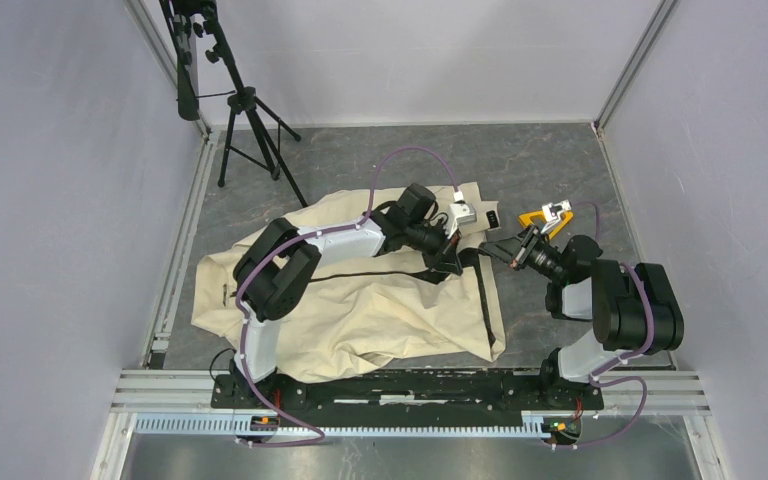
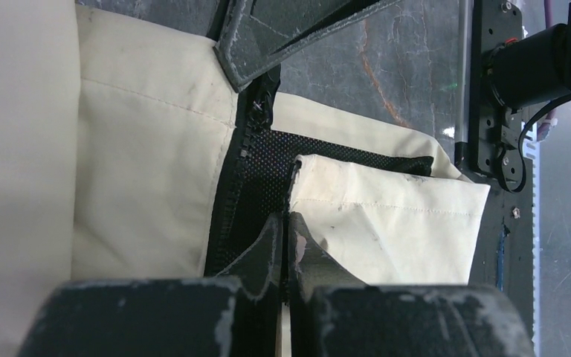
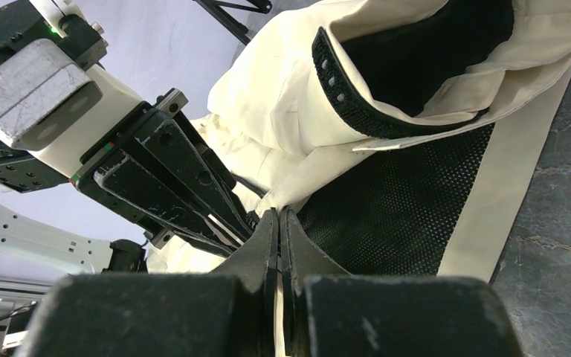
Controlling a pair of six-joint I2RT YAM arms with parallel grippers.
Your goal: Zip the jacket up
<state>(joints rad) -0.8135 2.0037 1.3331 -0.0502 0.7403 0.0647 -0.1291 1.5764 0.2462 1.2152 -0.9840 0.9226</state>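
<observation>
**Jacket (image 1: 360, 310) pinched from both sides at the zipper (image 2: 242, 160)**

The jacket lies wrinkled and spread across the table (image 1: 540, 160). Its front is open near the far right corner, where the two arms meet. The left gripper (image 2: 284, 227) has its fingers pressed together on a cream front edge just beside the dark zipper — a hold that looks meant to anchor the cloth so the teeth lie taut rather than bunched.

The right gripper (image 3: 279, 219) comes in from the opposite side, its tips close to the left's. Its fingers are likewise closed, on the zipper's dark pull tab at the slider.

Black mesh lining (image 3: 401, 193) shows between the two front panels, so I judge the zipper not yet closed here. The facing grips make sense — one gripper braces while the other pulls along the track. The likely risk is fabric slipping out of so narrow a pinch.
</observation>
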